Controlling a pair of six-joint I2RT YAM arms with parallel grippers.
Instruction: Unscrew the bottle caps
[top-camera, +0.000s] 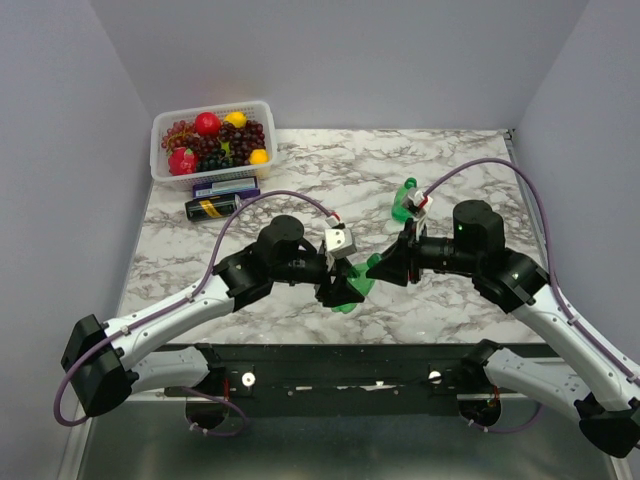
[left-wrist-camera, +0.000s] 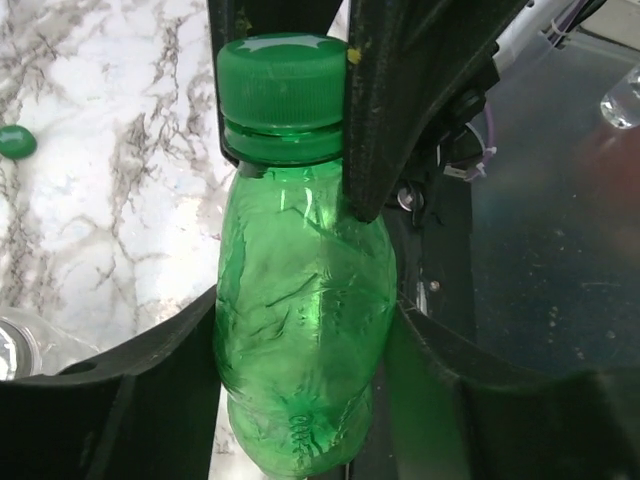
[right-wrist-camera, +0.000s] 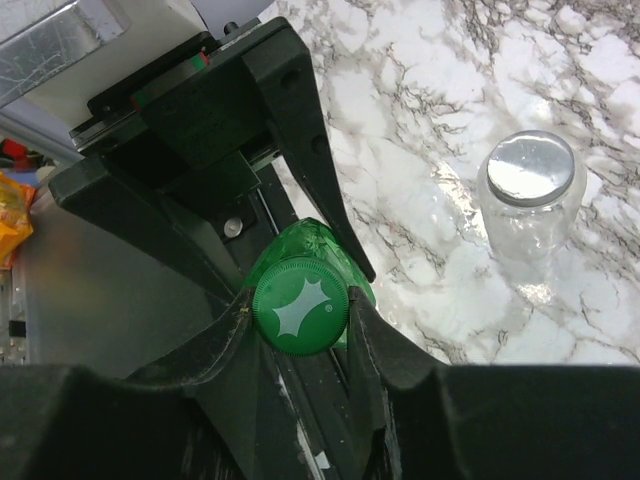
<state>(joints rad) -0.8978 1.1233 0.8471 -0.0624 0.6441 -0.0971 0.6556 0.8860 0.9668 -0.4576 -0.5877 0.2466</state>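
A translucent green bottle (top-camera: 352, 290) hangs off the table between the two arms, near the front edge. My left gripper (left-wrist-camera: 300, 330) is shut on its body (left-wrist-camera: 300, 300), a finger pressing each side. Its dark green cap (right-wrist-camera: 300, 306) carries a pale star mark, and my right gripper (right-wrist-camera: 300, 310) is shut on it, a finger against each side. A squat clear bottle (right-wrist-camera: 530, 205) with a silvery cap (right-wrist-camera: 528, 168) stands upright on the marble. Another green bottle (top-camera: 405, 200) stands further back. A loose green cap (left-wrist-camera: 15, 141) rests on the table.
At the back left stands a white basket (top-camera: 158, 152) of toy fruit. In front of it lie a dark can with a yellow label (top-camera: 212, 207) and a small purple box (top-camera: 225, 186). Grey walls close in the marble table (top-camera: 300, 170) on three sides.
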